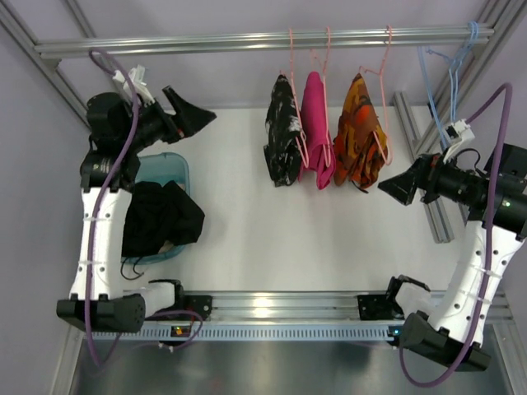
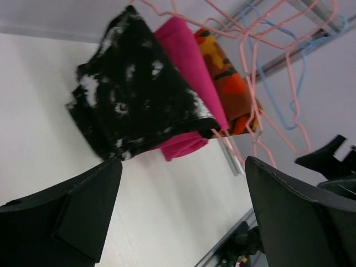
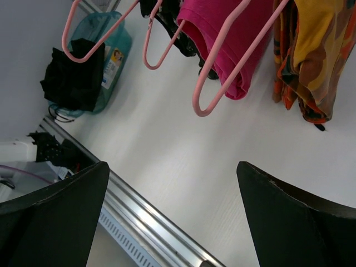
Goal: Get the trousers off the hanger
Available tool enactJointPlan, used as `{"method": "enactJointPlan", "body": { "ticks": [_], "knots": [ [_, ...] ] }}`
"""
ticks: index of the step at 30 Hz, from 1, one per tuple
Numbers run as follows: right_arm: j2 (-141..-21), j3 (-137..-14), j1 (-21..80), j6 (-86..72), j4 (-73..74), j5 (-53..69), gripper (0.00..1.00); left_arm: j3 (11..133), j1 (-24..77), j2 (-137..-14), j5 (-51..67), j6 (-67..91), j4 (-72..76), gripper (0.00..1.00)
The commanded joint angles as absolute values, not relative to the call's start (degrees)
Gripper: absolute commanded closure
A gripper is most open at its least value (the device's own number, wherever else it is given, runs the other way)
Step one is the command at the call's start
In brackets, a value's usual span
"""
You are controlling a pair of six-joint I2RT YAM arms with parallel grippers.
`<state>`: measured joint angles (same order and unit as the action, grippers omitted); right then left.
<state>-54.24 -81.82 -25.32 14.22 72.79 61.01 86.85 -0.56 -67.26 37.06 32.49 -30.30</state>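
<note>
The trousers, black with white speckles, hang folded over a pale-pink wire hanger on the top rail, leftmost of three garments. In the left wrist view the trousers fill the upper middle, ahead of my left gripper, whose jaws stand wide apart and hold nothing. From above, my left gripper is raised to the left of the trousers, well apart from them. My right gripper is open and empty at the right, pointing toward the garments. In its wrist view, the right gripper has a strip of the trousers at the top.
A magenta garment and an orange patterned one hang on pink hangers right of the trousers. Light-blue hangers hang at the rail's right end. A teal bin with black clothes stands at the left.
</note>
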Motion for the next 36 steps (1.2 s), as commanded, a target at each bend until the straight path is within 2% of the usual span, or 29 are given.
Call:
{"method": "enactJointPlan", "body": {
  "ticks": [1, 5, 10, 13, 19, 24, 36],
  "knots": [
    [-55.1, -84.3, -26.0, 6.5, 70.1, 62.7, 0.01, 87.6, 6.2, -68.8, 39.5, 43.0, -13.9, 0.02],
    [-56.4, -83.9, -26.0, 1.9, 68.2, 62.4, 0.01, 83.5, 11.8, -71.3, 38.5, 51.7, -1.6, 0.02],
    [-57.9, -83.5, -26.1, -5.0, 67.2, 62.2, 0.01, 80.0, 19.8, -75.0, 36.1, 59.1, 10.2, 0.19],
    [-58.1, -82.5, -26.1, -8.8, 67.2, 61.2, 0.01, 80.4, 23.4, -77.9, 33.9, 60.6, 11.4, 0.28],
    [-57.7, -81.3, -26.2, -13.7, 67.3, 58.9, 0.01, 80.1, 26.5, -82.6, 29.9, 66.7, 13.7, 0.3],
    [-57.5, -81.2, -26.1, -12.6, 67.7, 62.8, 0.01, 79.7, 27.7, -86.3, 31.4, 72.6, 20.3, 0.38],
    [-59.3, -80.2, -26.1, -8.3, 72.5, 69.5, 0.01, 78.0, 31.6, -91.8, 30.0, 76.8, 33.7, 0.39]
  ]
}}
